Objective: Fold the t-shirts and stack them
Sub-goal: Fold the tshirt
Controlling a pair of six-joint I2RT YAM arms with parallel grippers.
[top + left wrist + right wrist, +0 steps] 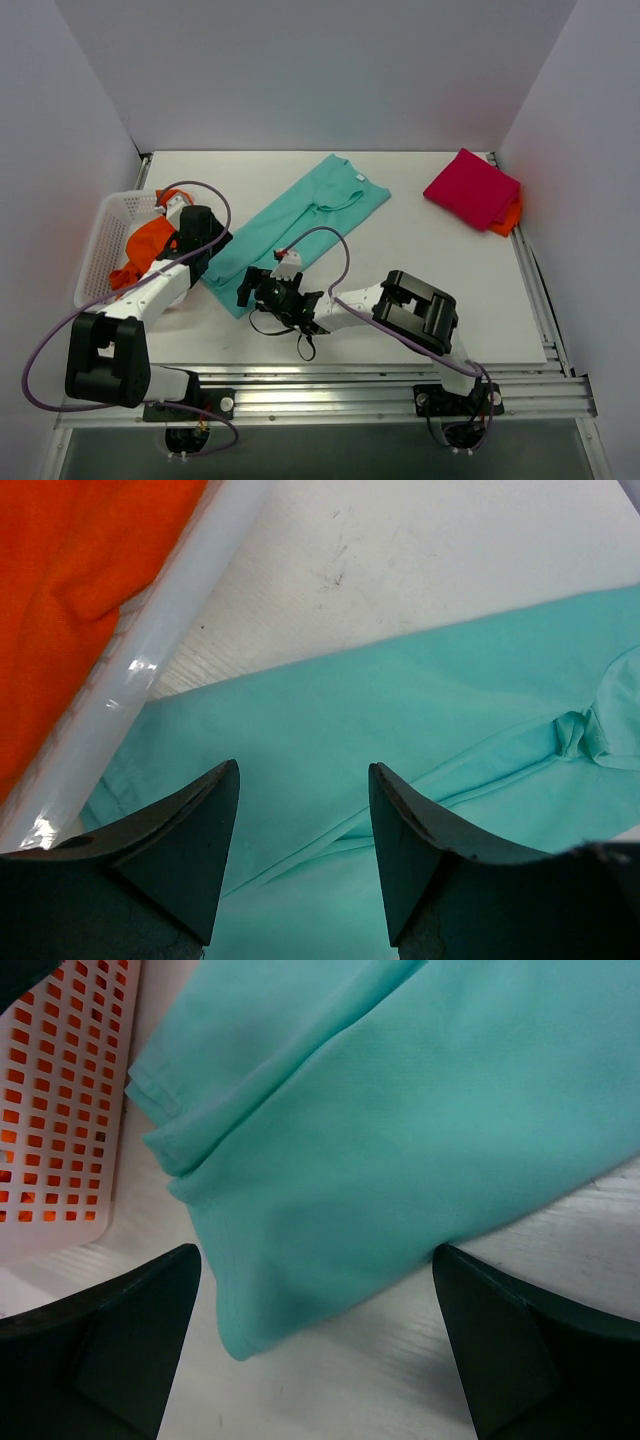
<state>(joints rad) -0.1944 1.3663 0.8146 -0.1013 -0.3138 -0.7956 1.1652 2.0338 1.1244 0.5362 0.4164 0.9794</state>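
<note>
- White mesh basket (100, 232) sits at the left edge of the table (450, 290). A bunched orange t-shirt (148, 240) lies inside, partly spilling over the rim on the side toward the arm.
- Left gripper (302, 780) is just right of the basket. Fingers are moderately spread with nothing between them. In the left wrist view they hang over the left part of the teal t-shirt (290, 215), with the basket rim and orange cloth at upper left. Contact with the cloth: cannot tell.
- The teal t-shirt lies flat on the table as a long narrow strip, folded lengthwise. It runs diagonally from near-left to far-centre, with the collar at the far end. Its near-left end lies close beside the basket. A lengthwise fold line shows in both wrist views.
- Right gripper (315, 1290) is at the near corner of the teal strip, reaching in from the right. Fingers are spread wide and straddle that corner. Nothing is pinched; bare table shows below the corner. The basket mesh appears at upper left of the right wrist view, orange visible through the holes.
- Far right corner of the table: a folded magenta t-shirt (470, 187) lies on top of a second orange t-shirt (508, 216). Only the right-hand edge of the lower one sticks out. This stack is well apart from both grippers.
</note>
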